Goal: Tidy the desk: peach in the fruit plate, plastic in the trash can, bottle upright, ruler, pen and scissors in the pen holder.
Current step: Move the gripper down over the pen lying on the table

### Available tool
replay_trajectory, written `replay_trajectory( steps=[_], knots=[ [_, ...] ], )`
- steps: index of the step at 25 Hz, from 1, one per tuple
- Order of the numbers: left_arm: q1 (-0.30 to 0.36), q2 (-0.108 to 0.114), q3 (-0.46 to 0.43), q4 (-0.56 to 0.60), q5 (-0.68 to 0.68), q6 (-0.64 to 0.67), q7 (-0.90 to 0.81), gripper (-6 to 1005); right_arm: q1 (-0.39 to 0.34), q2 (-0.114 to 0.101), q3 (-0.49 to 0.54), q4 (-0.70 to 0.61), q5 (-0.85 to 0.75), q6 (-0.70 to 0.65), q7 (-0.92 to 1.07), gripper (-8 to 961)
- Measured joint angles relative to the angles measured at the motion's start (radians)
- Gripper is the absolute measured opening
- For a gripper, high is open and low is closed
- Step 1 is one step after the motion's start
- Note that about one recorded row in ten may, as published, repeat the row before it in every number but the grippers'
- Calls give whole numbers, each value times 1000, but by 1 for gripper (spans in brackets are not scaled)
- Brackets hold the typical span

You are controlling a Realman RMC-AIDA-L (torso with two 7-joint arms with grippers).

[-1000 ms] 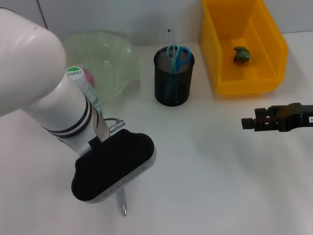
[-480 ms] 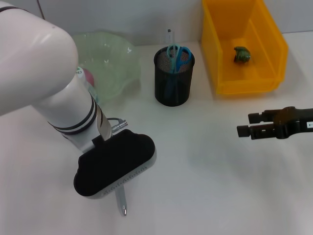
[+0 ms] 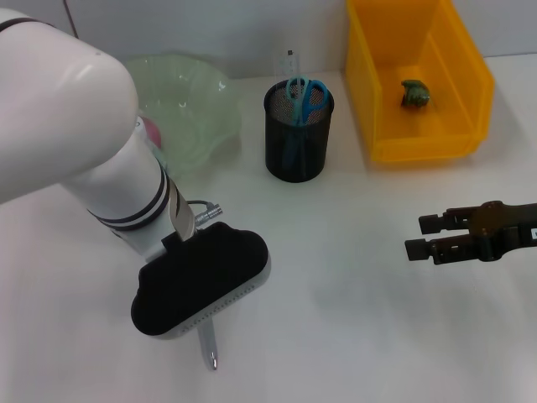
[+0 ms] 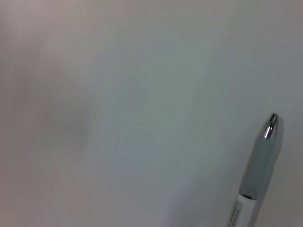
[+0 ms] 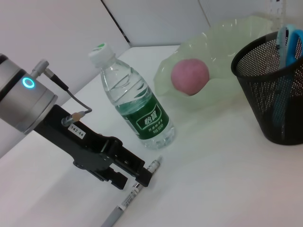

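Pen (image 3: 208,348), left pincer (image 5: 142,179) low astride it

"142-04" tag on left claw (image 5: 124,176)

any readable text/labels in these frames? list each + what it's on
"142-04": small white tag on the black left gripper body.
Clear plastic water bottle, green label: white Chinese characters, too blurred to read.
White-and-grey pen on the table: barrel print too small to read.
Clear ruler in the black mesh pen holder: scale marks only, numbers unreadable.
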Motion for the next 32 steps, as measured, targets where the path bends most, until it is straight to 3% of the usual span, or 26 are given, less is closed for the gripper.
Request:
replay_trajectory(
  steps=[32],
  knots=[
    [-32,-2,45,-65,-7,-8,28,601,2,7,-1,-5,-2,4,1,807]
  ],
)
